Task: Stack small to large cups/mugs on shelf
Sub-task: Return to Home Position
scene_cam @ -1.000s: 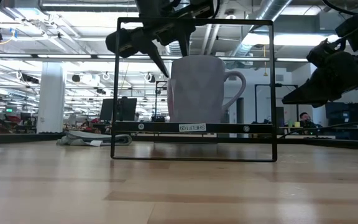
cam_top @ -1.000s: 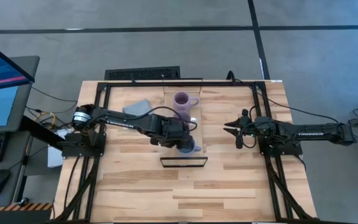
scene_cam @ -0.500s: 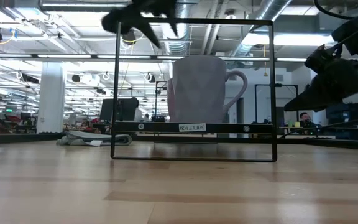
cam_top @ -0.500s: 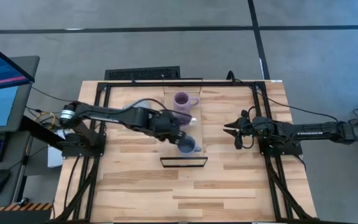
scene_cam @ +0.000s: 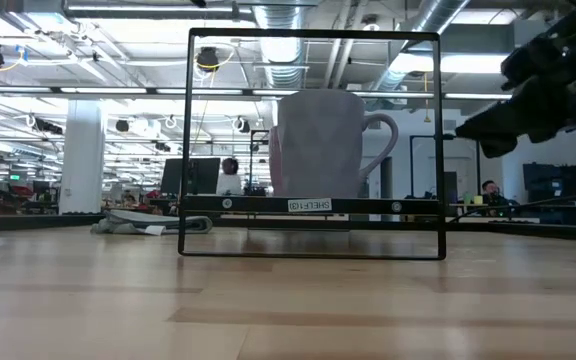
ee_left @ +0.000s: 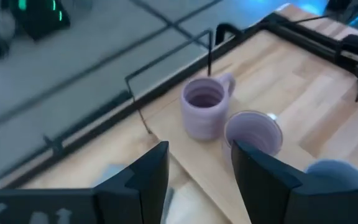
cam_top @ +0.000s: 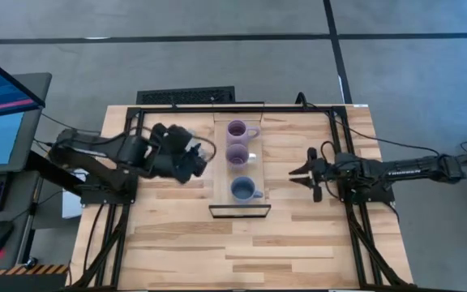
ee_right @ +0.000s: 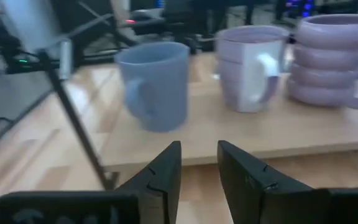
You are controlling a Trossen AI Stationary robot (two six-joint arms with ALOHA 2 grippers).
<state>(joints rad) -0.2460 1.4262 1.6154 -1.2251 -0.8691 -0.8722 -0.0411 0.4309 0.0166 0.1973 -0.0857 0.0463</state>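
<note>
Left hand (cam_top: 199,160), fingers apart and empty, hangs beside the long pale-wood shelf (cam_top: 221,203) bearing two lavender handled mugs (cam_top: 238,154) and one blue handled mug (cam_top: 242,190). Right hand (cam_top: 302,173), also spread, waits opposite. Only homing the arms seems left.

The tabletop (cam_top: 298,235) is slatted light wood with visible grain and a soft sheen. The shelf (cam_top: 220,174) is a paler, smoother board, set in a thin black metal frame (scene_cam: 313,37). The blue mug (cam_top: 242,190) looks faceted and matt, and the middle purple mug (cam_top: 237,154) smooth and matt. The far purple mug (cam_top: 237,130) is ridged. The left hand (ee_left: 199,149) and right hand (ee_right: 199,146) have dark matt plastic-looking fingers.
</note>
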